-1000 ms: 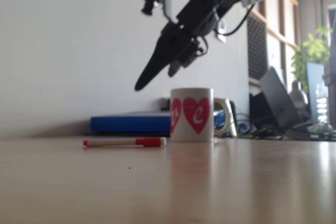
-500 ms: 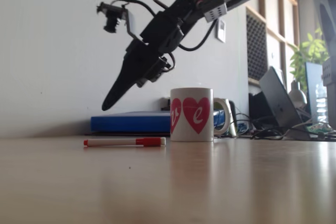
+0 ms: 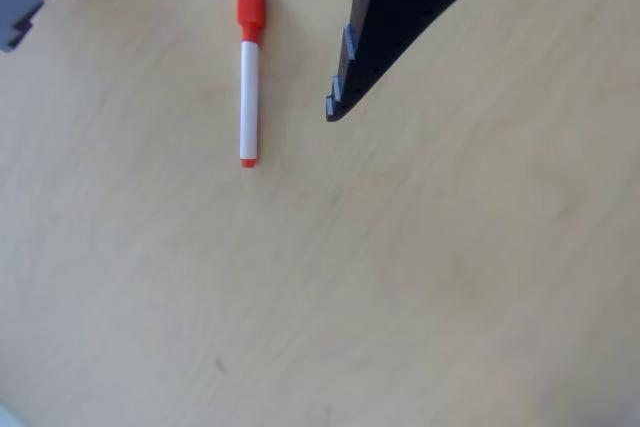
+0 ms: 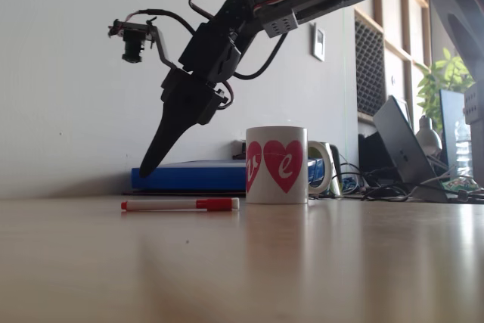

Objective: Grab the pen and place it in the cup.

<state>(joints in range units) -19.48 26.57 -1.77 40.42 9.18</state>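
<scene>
Progress: nothing grasped yet; the whole job, pick-up and drop into the cup, is left.
Pen: flat on the table, just left of the cup in the fixed view, capped end toward it.
Arm: reaches in from upper right, wrist angled steeply down.
Gripper: tip above the pen's plain end, clear of the table; its fingers are wide apart.

Open counter all round pen on near side, w/ clear air between it and hand above. Cup stands just off pen's cap end. Blue box blocks behind.
</scene>
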